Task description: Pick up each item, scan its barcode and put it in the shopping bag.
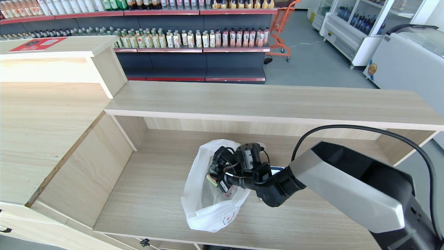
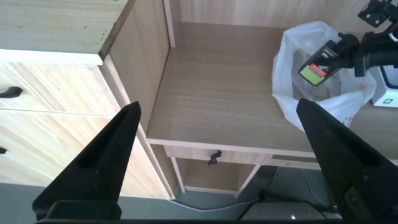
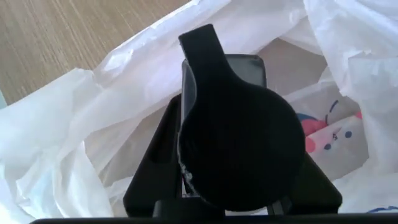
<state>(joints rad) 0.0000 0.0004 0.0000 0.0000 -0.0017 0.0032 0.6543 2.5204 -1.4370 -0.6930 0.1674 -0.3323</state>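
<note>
Red placard (image 1: 37,44), green label (image 2: 313,72) on the item (image 2: 329,53) (seemingly printed), nothing legible

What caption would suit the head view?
Right pincer holds a small item inside the open shopping bag on the wooden counter.

R arm (image 1: 347,189): silver-grey angular shell, blk joints, blk cable (image 1: 364,127) arching over; R gripper (image 1: 215,175) blk w/ exposed wires; L gripper (image 2: 219,106) two blk wedge fingers (image 2: 99,168).

Light wood-grain surface (image 1: 156,194) with raised ledge. Red placard (image 1: 38,44) lies on the far-left counter top. Behind: shelves of bottles (image 1: 194,38), orange trolley (image 1: 282,27), chest freezer (image 1: 409,59).
</note>
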